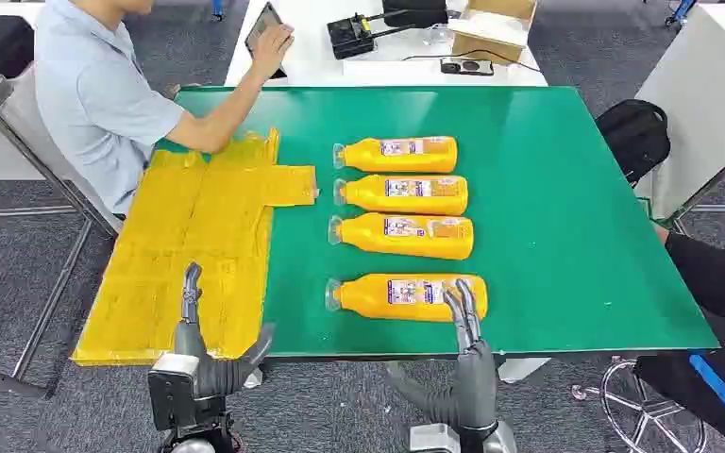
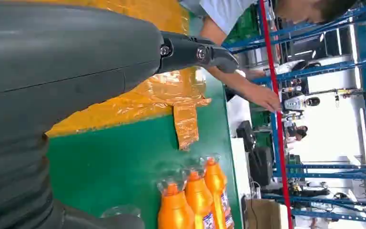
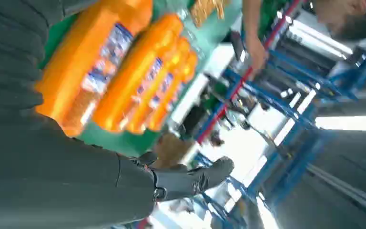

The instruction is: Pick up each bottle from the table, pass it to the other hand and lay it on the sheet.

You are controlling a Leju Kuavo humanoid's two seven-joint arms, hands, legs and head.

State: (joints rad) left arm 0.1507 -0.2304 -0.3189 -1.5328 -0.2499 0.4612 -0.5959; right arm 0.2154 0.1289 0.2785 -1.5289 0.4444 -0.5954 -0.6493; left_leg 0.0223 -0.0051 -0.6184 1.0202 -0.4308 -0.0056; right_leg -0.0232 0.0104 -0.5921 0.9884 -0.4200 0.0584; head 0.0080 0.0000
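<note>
1. Four bottles lie on their sides in a column mid-worktop, caps toward the sheet (image 1: 189,255), which covers the worktop's left end. Nearest bottle (image 1: 406,296) lies by the front edge.
2. Your right hand (image 1: 463,316) is raised at the front edge, just by that bottle's base; fingers apart, holding nothing.
3. Your left hand (image 1: 210,363) is raised at the front edge by the sheet, fingers spread, empty.
4. Expect full, fairly heavy, stiff plastic with a glossy label: likely slippery and free to roll. Grip mid-body, across the label.
5. A person's arm (image 1: 222,118) rests on the sheet's far edge; stay toward the front.
</note>
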